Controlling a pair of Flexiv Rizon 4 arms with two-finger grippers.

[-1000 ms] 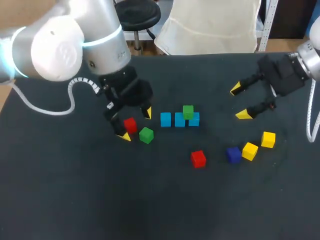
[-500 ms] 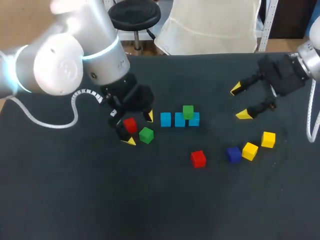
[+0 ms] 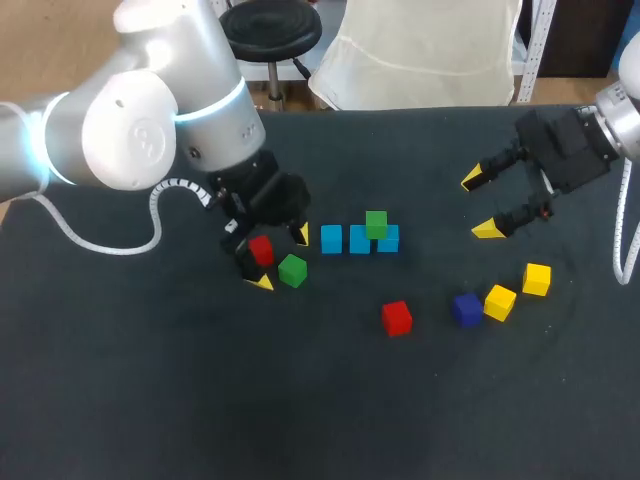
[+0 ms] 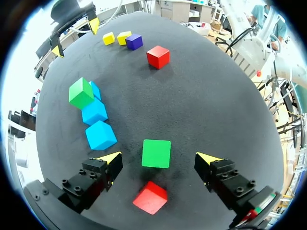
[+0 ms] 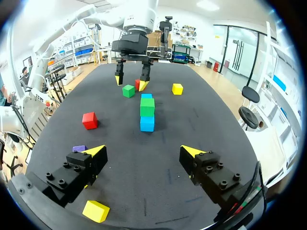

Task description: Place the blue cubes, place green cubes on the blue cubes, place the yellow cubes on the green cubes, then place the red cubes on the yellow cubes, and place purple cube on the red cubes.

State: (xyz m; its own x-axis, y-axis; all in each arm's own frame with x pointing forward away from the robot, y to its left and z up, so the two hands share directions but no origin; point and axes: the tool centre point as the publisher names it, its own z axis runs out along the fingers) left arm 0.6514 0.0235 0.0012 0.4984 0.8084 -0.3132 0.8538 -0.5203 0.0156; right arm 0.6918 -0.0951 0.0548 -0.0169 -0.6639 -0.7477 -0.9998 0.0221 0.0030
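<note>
By the green cube (image 3: 293, 270), left fingers (image 3: 260, 282) crept closer

The counter (image 3: 150, 400) is plain black. The row of cubes (image 3: 357, 243) is light blue, and the cube atop it (image 3: 376, 222) is green. My left tool (image 3: 281, 258) and right tool (image 3: 479, 204) are black with yellow tips. Loose pieces: red cube (image 3: 261, 250), green cube (image 3: 293, 270), second red cube (image 3: 397, 317), purple cube (image 3: 466, 308), yellow cube (image 3: 500, 301), second yellow cube (image 3: 537, 278).
</note>
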